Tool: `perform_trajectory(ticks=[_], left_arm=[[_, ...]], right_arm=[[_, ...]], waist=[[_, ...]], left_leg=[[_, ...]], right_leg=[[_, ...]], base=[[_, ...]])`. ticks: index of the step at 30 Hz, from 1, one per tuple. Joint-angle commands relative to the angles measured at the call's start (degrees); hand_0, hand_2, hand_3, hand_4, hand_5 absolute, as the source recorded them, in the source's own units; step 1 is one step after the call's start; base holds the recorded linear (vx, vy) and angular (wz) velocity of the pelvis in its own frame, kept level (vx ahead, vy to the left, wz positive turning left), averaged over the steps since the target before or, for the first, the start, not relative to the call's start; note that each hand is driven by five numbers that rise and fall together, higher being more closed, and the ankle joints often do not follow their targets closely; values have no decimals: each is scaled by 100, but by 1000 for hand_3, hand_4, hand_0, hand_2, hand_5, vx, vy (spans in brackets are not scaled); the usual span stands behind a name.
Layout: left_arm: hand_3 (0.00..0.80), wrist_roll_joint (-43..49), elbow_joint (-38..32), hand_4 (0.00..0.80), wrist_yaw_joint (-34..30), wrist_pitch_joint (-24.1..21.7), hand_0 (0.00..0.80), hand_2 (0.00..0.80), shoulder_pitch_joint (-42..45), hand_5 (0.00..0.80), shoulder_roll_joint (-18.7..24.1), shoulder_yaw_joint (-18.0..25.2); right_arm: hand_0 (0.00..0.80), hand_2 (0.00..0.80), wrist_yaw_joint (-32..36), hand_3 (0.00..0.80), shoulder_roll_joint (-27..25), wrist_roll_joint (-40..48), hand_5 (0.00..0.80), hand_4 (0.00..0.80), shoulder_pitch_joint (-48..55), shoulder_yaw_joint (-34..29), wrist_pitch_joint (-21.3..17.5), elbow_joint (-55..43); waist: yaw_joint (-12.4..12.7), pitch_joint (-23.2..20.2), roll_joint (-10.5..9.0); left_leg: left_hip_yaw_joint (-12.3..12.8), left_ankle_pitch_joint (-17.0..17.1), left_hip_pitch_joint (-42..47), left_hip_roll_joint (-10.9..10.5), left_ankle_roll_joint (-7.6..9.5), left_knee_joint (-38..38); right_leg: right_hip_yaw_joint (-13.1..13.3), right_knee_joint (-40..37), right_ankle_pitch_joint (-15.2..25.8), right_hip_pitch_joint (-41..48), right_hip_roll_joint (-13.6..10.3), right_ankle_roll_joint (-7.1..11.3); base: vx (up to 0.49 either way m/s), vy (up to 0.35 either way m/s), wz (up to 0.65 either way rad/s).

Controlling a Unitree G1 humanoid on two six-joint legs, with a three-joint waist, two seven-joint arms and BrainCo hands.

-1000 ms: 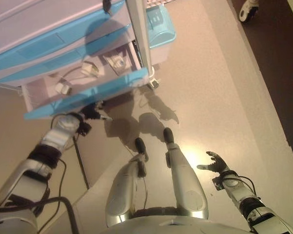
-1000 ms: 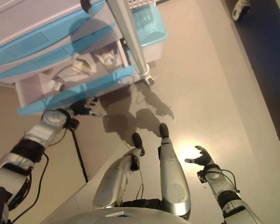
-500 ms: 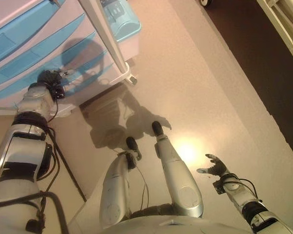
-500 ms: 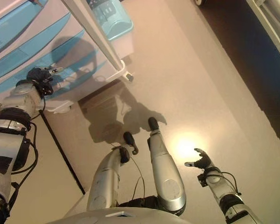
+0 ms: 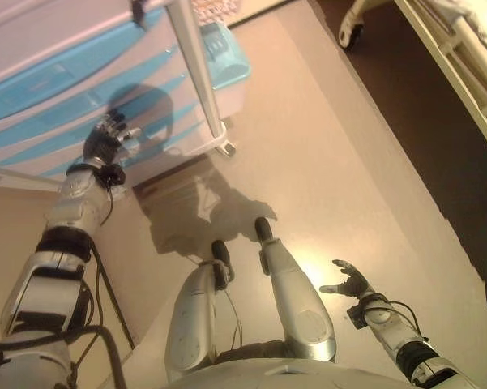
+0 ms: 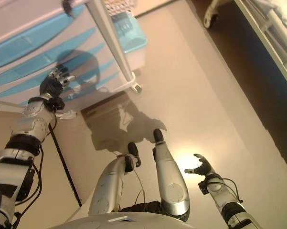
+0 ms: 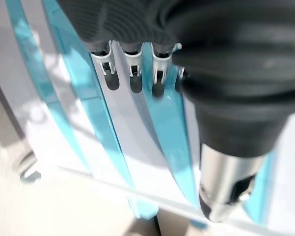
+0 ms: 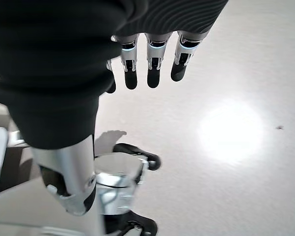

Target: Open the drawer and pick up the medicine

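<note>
The cart's blue-fronted drawers [image 5: 57,89] all stand shut, and no medicine shows in any view. My left hand [image 5: 107,144] is raised in front of the lower drawer fronts with its fingers straight and spread, holding nothing. In the left wrist view its fingers [image 7: 132,73] point at the blue drawer fronts [image 7: 93,98] from very close; I cannot tell whether they touch. My right hand [image 5: 348,284] hangs low at my right side over the floor, open and empty; the right wrist view shows its fingers [image 8: 147,64] straight.
A white post [image 5: 196,73] runs up the cart's right corner, with a light blue bin [image 5: 227,53] behind it and a castor [image 5: 227,150] at its foot. A bed frame [image 5: 462,73] with a wheel [image 5: 348,32] stands at the upper right. A dark seam runs along the edge of the floor.
One second ago the lower drawer stood open with items inside; it is now shut. My left hand has moved from under its front to before the drawer fronts. The camera has shifted.
</note>
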Motion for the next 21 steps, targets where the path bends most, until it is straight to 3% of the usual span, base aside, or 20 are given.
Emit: perform_trajectory(ticks=[1, 6, 10, 12, 17, 21], left_arm=[[0, -179, -181, 0, -502, -250, 0, 0, 759, 0, -308, 278], [0, -55, -77, 0, -876, -290, 0, 0, 1921, 0, -1167, 242], [0, 476, 431, 0, -731, -331, 0, 0, 2469, 0, -1787, 103], [0, 1252, 859, 0, -620, -501, 0, 0, 2651, 0, -1964, -27], [0, 1570, 1651, 0, -690, -542, 0, 0, 2932, 0, -2263, -239], [0, 2694, 2513, 0, -281, -625, 0, 0, 3019, 0, -2410, -466]], right_arm=[[0, 0, 213, 0, -12, -117, 0, 0, 376, -297, -56, 164], [0, 0, 459, 0, 154, 154, 0, 0, 472, -547, -6, 390], [0, 0, 758, 0, 408, 614, 0, 0, 522, -715, 73, 663], [0, 0, 879, 0, 532, 685, 0, 0, 540, -784, 42, 888], [0, 0, 1173, 0, 711, 833, 0, 0, 475, -969, 29, 1422], [0, 0, 1286, 0, 862, 907, 0, 0, 350, -985, 82, 1836]], waist=[[255, -675, 99], [537, -1167, 234], [724, -1566, 279], [809, -1775, 287], [947, -2107, 272], [1033, -2302, 204]], left_leg=[[-188, -126, 601, -406, 125, -637], [-603, 147, 1150, -472, 27, -1335], [-862, 272, 1522, -482, -26, -1748], [-940, 335, 1657, -463, -48, -1909], [-1020, 452, 1946, -427, -99, -2262], [-1058, 584, 2135, -396, -135, -2584]], right_leg=[[-112, -572, -123, 688, -142, 65], [-392, -1136, -125, 1406, -132, 15], [-543, -1499, -116, 1869, -97, -42], [-627, -1631, -105, 2043, -78, -65], [-821, -1923, -73, 2378, -28, -83], [-963, -2145, -29, 2587, 5, -49]], base=[[83, -34, 33], [97, -46, 35], [87, -52, 45], [50, -40, 42], [-6, -23, 28], [-32, -11, 24]])
